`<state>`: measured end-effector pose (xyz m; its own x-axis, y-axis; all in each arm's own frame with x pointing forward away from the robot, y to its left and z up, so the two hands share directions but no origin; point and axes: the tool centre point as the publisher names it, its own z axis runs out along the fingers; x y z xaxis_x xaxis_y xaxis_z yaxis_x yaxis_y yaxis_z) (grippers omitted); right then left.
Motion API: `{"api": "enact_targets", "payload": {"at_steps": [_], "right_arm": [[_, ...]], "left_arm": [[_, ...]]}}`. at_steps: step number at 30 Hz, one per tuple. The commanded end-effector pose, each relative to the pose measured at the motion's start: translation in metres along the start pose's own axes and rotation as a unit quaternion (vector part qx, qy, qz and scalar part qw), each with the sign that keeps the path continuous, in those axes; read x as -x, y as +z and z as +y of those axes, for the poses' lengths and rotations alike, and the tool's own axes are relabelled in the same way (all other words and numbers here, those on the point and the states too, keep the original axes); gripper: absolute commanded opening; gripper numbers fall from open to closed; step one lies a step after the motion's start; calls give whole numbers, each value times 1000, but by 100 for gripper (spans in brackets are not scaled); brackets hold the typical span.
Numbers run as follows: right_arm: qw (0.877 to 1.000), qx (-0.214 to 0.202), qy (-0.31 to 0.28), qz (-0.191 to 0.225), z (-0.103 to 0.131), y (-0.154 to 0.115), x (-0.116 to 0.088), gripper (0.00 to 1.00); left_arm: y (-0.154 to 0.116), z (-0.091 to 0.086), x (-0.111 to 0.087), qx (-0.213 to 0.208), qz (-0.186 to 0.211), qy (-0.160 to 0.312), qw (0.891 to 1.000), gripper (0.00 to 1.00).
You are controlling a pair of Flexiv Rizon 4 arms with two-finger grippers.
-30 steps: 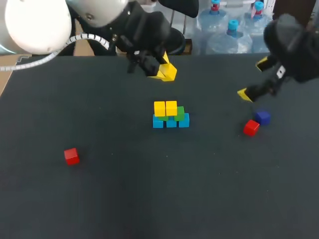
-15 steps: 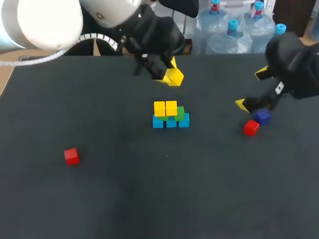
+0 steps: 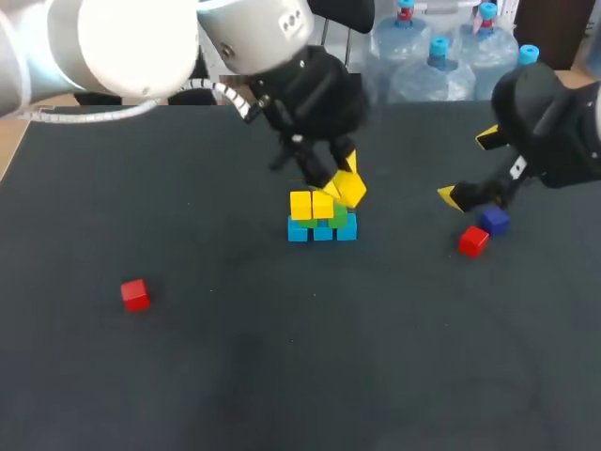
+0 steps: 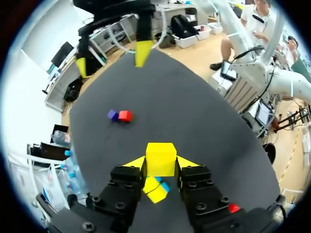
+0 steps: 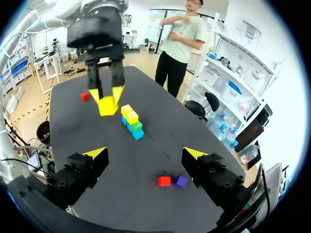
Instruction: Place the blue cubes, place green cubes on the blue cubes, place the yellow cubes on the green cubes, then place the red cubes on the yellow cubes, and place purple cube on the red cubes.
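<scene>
The dark surface [image 3: 282,376] is broadly open across its near half and left side. The left end effector [image 3: 343,188] hangs just over the right end of the stack [image 3: 322,221] at mid-surface, clenched on a yellow cube [image 4: 161,158]. The right end effector [image 3: 471,167], fingers spread, hovers near the right edge above the purple cube [image 3: 494,221], which lies just beside a red cube [image 3: 473,241]. A lone red cube [image 3: 135,295] sits well apart at the left.
</scene>
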<state>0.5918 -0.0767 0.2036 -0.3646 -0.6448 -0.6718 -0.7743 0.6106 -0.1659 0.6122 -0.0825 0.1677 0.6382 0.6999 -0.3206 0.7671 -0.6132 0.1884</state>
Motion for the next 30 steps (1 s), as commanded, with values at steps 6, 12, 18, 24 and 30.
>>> {"api": "enact_targets", "payload": {"at_steps": [6, 12, 18, 24, 30], "right_arm": [[999, -46, 1, -5, 3, 2, -2, 100], [999, -46, 1, -5, 3, 2, -2, 100], [999, -46, 1, -5, 3, 2, -2, 100], [999, -46, 1, -5, 3, 2, -2, 100], [999, -46, 1, -5, 3, 2, -2, 100]], "left_arm": [[25, -19, 12, -21, 6, 19, 1000, 0], [58, -25, 16, -19, 30, 33, 999, 0], [81, -20, 22, -15, 36, 43, 998, 0], [96, -17, 24, -15, 37, 51, 998, 0], [114, -14, 19, -9, 41, 48, 998, 0]]}}
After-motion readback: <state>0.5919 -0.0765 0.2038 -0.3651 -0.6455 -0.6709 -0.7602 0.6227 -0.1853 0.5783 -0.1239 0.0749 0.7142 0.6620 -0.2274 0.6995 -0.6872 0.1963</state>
